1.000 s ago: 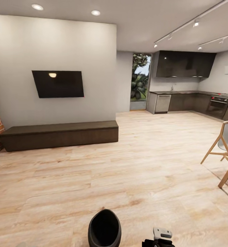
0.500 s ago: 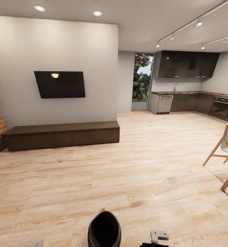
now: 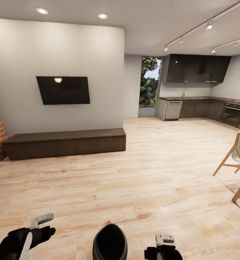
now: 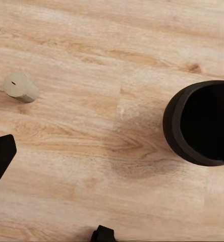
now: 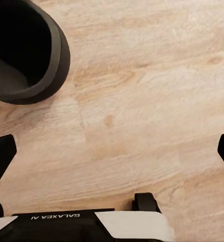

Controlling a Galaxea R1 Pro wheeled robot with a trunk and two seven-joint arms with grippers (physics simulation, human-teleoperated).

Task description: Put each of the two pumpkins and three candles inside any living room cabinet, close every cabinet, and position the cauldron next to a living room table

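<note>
Both grippers are seen spread wide and empty in the wrist views: the left gripper (image 3: 44, 224) and right gripper (image 3: 164, 242) flank the black cauldron (image 3: 110, 242). A candle (image 4: 20, 86), standing on the plank floor (image 3: 152, 173), is seen from the left wrist. Beyond the cauldron, the closed cabinet (image 3: 65, 143) is set against the wall.

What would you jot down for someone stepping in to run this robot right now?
Left end effector: low at the robot's left, holding nothing; its opening is hard to judge.
Right end effector: fingers spread wide, empty, over bare floor.
Cauldron: on the wood floor directly ahead, between the two arms, with no table beside it.
One candle: standing upright on the floor, apart from the cauldron.
Cabinet: against the wall under the TV, both fronts look shut.
Left: gather the candle, find the other candles and the pumpkins, load and close the cabinet, move the cauldron beside a table.
</note>
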